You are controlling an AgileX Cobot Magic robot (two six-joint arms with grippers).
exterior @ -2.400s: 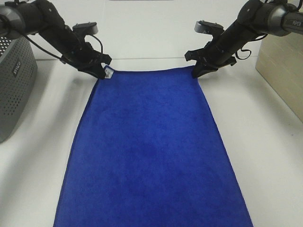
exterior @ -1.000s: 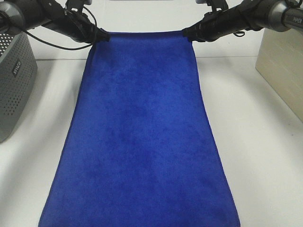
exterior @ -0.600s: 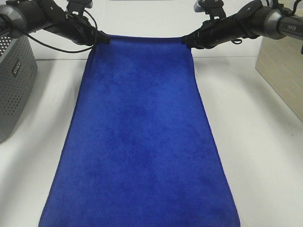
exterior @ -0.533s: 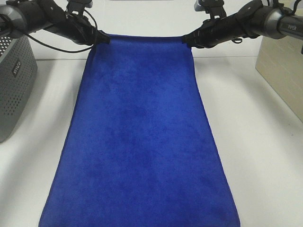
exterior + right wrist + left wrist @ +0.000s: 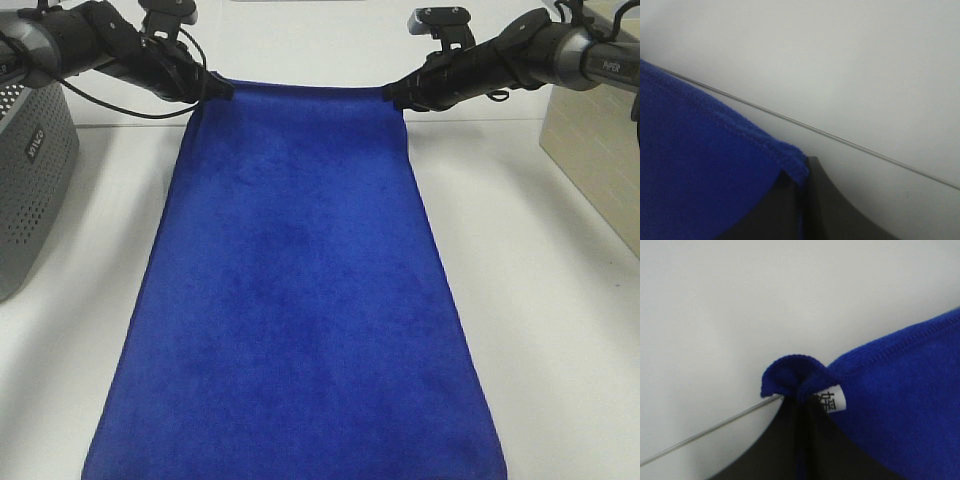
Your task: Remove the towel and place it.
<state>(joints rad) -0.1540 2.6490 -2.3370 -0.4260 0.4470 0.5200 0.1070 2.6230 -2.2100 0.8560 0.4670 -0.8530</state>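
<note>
The towel (image 5: 295,280) is a long deep-blue plush cloth, stretched between my two grippers and sloping down toward the front of the table. My left gripper (image 5: 212,86) is shut on its far left corner. In the left wrist view the pinched towel corner (image 5: 790,372) bunches above the fingers, with the white tag (image 5: 832,399) beside it. My right gripper (image 5: 393,94) is shut on the far right corner, and the right wrist view shows the towel's hem (image 5: 785,160) clamped between the dark fingers (image 5: 830,205). The towel's near end runs out of view.
A grey perforated basket (image 5: 30,170) stands at the left edge of the white table (image 5: 560,300). A beige box (image 5: 595,150) stands at the right edge. The white wall is close behind both grippers.
Since 2.4 s ago both grippers lifted the towel's far edge up off the table. Over the last second they have sunk slightly, holding the same corners.
</note>
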